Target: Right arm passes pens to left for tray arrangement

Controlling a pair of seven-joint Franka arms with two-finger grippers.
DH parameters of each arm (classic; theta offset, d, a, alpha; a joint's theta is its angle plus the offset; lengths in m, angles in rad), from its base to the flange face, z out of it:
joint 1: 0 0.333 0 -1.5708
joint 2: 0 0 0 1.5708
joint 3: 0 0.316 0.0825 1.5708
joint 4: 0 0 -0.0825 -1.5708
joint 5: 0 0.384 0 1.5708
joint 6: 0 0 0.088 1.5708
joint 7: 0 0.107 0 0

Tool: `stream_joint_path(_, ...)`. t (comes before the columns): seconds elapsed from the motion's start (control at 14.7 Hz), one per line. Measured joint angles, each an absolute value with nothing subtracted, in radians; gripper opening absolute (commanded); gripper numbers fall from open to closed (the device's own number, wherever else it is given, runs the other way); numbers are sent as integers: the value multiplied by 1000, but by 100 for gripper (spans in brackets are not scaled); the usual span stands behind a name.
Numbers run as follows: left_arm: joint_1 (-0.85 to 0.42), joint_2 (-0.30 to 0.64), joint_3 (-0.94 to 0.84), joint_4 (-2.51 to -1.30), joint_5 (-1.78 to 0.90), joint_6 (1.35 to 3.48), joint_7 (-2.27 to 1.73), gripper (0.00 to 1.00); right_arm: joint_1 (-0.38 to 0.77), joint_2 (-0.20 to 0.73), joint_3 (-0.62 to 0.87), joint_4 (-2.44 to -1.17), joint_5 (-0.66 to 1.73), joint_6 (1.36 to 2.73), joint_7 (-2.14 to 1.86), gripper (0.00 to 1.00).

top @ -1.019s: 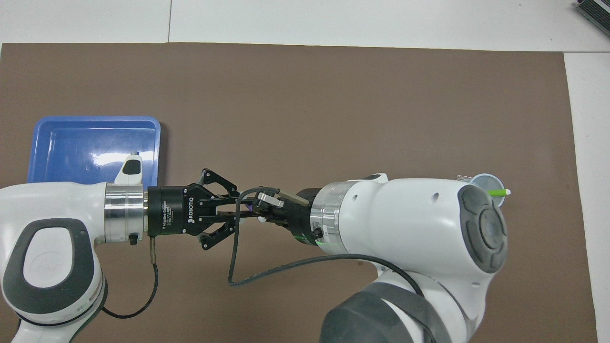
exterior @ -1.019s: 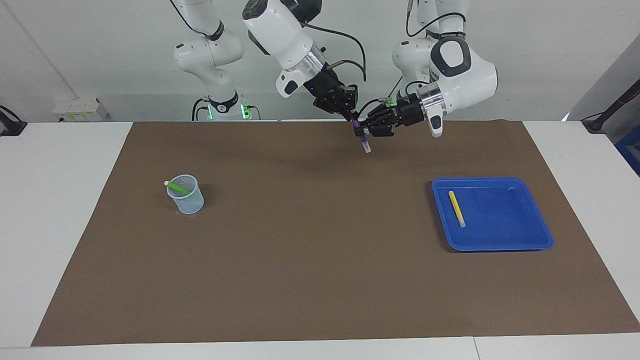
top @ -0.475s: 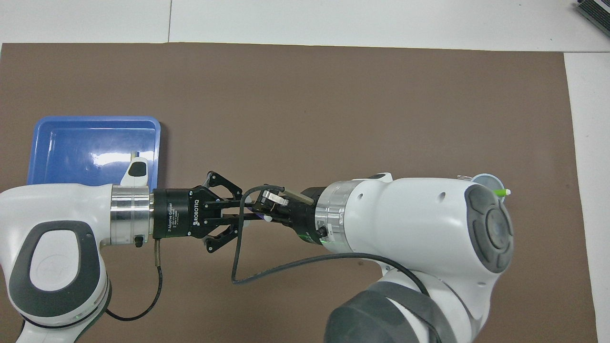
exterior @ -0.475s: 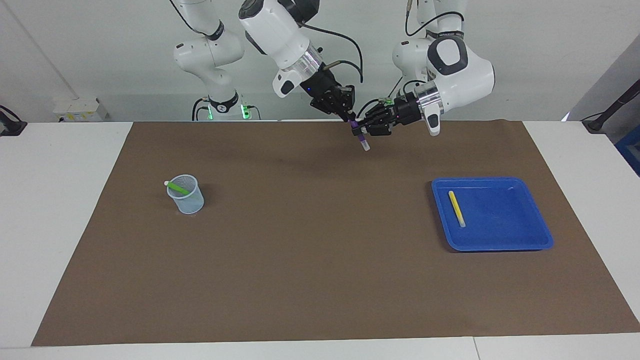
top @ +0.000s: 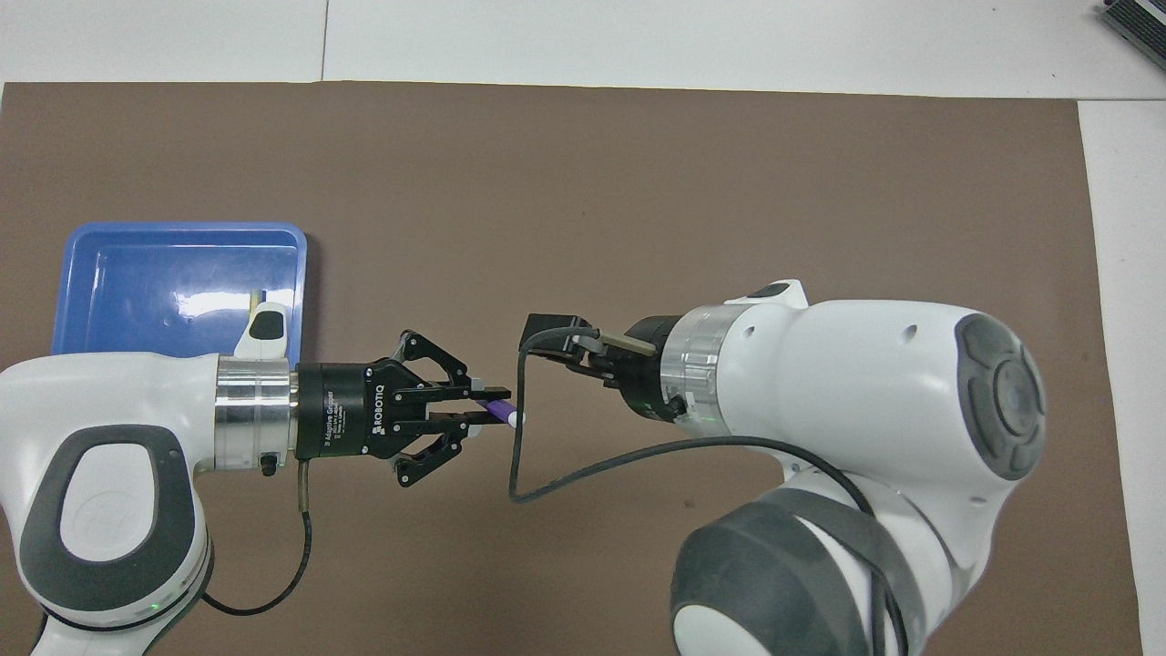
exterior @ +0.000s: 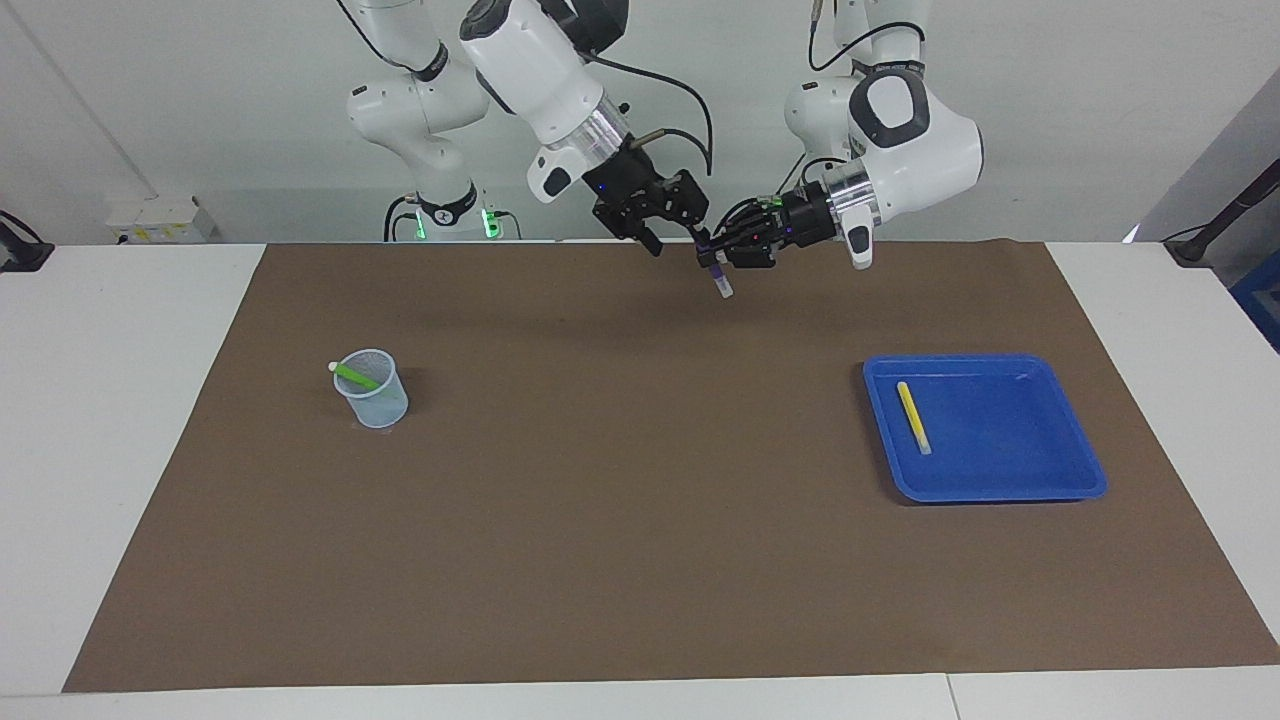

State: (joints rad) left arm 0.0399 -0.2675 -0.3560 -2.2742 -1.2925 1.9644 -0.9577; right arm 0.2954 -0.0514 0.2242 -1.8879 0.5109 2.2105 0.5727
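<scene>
Only from the high camera across the table can I make out the yellow pen lying in the blue tray; from above the robots, the left arm covers that part of the tray. The overhead shot hides the cup and the green pen too, under the right arm, while across the table the translucent cup stands in plain sight toward the right arm's end with the green pen leaning in it. A brown mat covers the white table, a pale wall rises at the robots' end, and slimmer white arms with green-lit bases stand there. The left gripper is clamped on the purple pen, held up over the mat near the robots' edge. The right gripper hangs just beside it, fingers spread wide apart, gripping nothing.
</scene>
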Motion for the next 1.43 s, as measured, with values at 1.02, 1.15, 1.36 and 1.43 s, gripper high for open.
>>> stream_joint_path(1.02, 71, -269, -339, -2142, -353, 1602, -233, 0, -59, -71, 220, -1944, 115, 1901, -649, 100)
stream_joint_path(1.15, 138, -267, -336, -2139, -273, 1601, -123, 0, -91, -78, 219, -1959, 83, 1901, -797, 100)
stream_joint_path(1.36, 243, -261, -333, -2130, -169, 1613, 15, 0, -123, -88, 220, -1984, 49, 1901, -983, 100)
stream_joint_path(1.43, 273, -258, -332, -2128, -129, 1626, 63, 0, -137, -90, 220, -1999, 43, 1907, -1050, 100)
